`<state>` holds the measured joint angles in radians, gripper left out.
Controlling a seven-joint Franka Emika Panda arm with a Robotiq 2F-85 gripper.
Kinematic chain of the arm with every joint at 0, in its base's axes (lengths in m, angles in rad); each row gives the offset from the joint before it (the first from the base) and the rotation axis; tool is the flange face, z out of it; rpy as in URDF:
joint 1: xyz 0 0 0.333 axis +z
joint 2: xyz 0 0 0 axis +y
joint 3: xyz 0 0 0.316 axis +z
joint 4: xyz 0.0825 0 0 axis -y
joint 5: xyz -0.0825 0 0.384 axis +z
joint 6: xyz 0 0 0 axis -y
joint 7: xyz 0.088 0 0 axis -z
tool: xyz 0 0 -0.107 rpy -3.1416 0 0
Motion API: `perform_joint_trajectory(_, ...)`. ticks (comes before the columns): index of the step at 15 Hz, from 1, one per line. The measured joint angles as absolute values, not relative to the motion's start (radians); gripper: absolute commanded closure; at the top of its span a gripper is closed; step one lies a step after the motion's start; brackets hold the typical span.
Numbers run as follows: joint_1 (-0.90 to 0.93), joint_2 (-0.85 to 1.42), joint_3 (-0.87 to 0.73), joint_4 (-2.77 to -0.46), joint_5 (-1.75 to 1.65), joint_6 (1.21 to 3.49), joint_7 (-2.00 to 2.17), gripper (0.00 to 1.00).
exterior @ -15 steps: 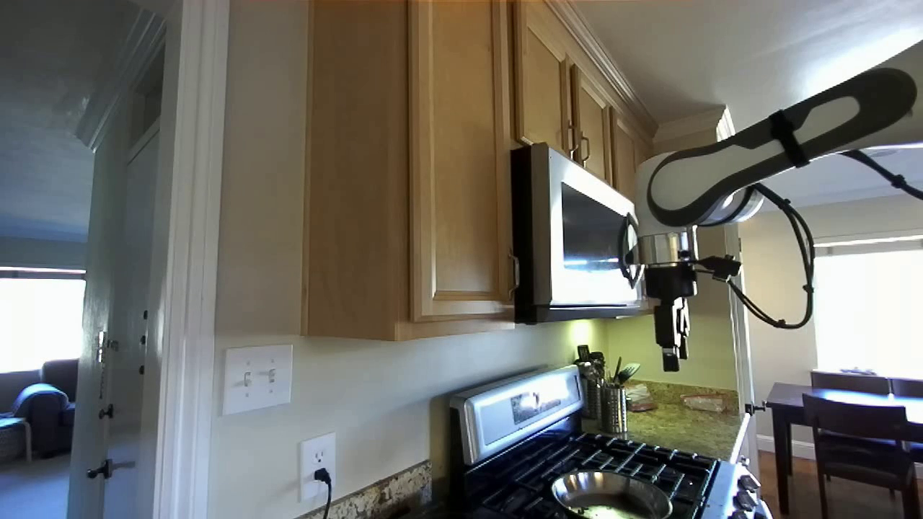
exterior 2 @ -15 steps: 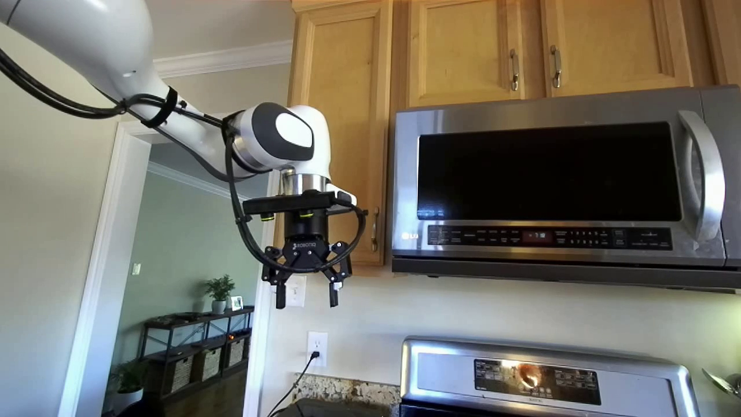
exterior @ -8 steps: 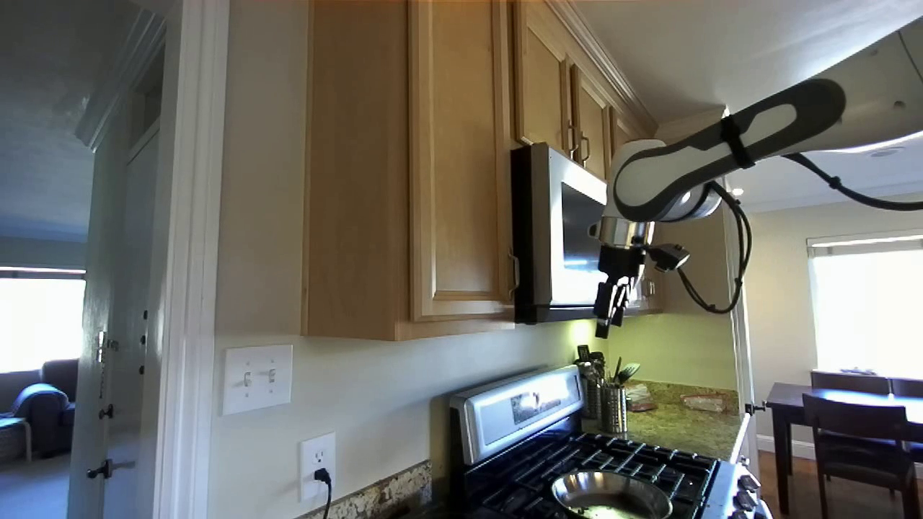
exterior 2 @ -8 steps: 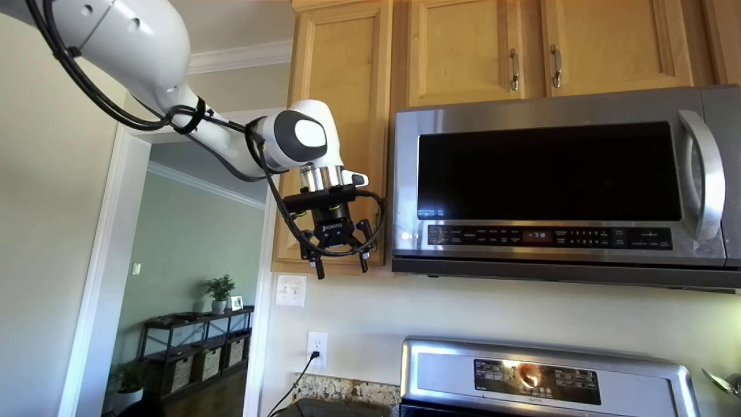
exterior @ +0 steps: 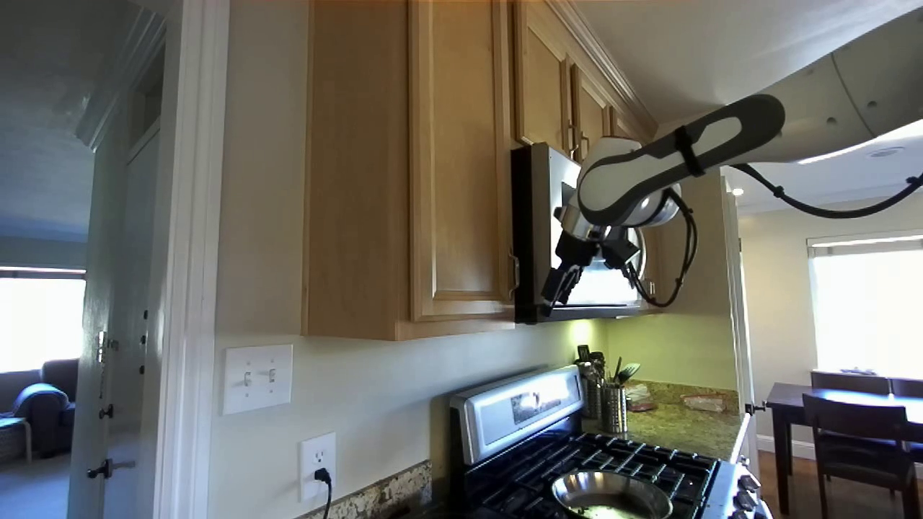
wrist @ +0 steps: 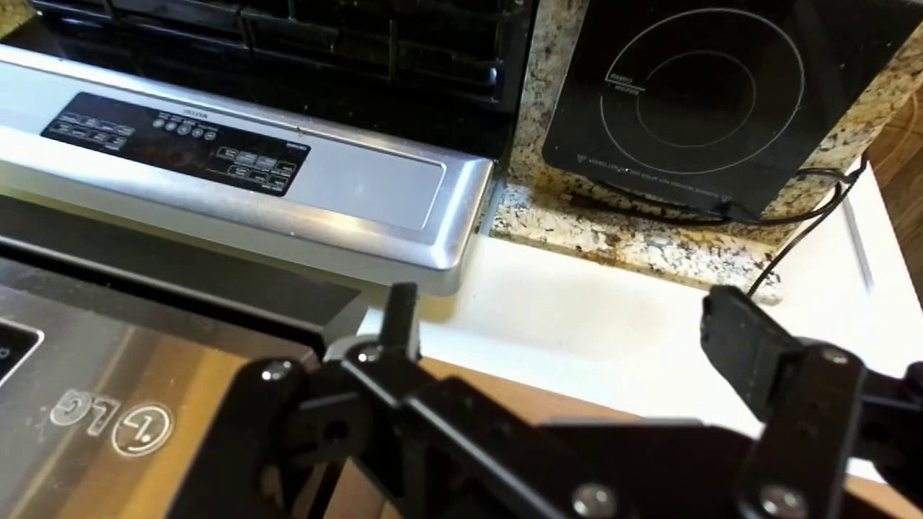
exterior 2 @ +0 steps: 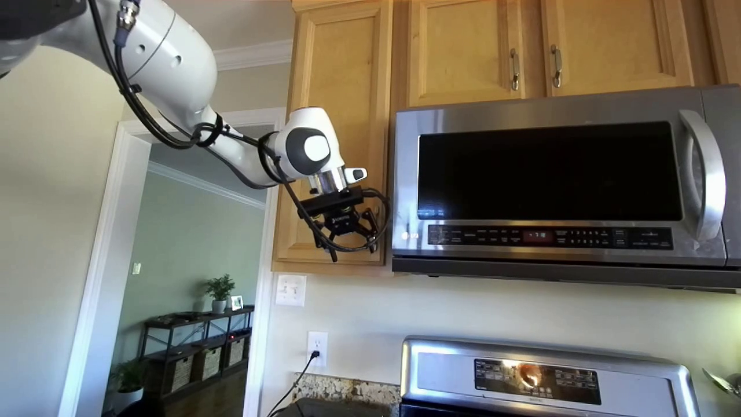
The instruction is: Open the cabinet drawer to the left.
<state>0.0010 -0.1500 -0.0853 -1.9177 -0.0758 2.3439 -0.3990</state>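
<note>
The cabinet door is a tall light-maple door [exterior: 465,158], shut, left of the microwave. It also shows in an exterior view [exterior 2: 341,63], its lower part behind the arm. Its slim vertical metal handle [exterior: 514,277] sits low near the door's right edge; the gripper and cable mostly hide it in the facing exterior view. My gripper [exterior 2: 353,252] is open and empty, tilted, in front of the door's lower part. In an exterior view the gripper [exterior: 554,303] is apart from the handle, on its room side. In the wrist view the fingers [wrist: 743,346] stand wide apart with nothing between them.
The microwave [exterior 2: 550,174] juts out right of the door, close to the gripper in the wrist view [wrist: 108,404]. Short cabinet doors [exterior 2: 463,52] are above it. Below are the stove [exterior: 519,411] with a steel pan [exterior: 611,494] and a black induction plate [wrist: 692,101].
The arm has moved towards the cabinet. The gripper has risen and tilted, its fingertips now pointing more towards the door. The gripper has stayed open and the door shut.
</note>
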Motion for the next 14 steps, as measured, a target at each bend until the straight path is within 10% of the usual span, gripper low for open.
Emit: perform_joint_trajectory(14, 0.001, -0.131, -0.080, -1.882, -0.078, 2.443, -0.400, 0.00)
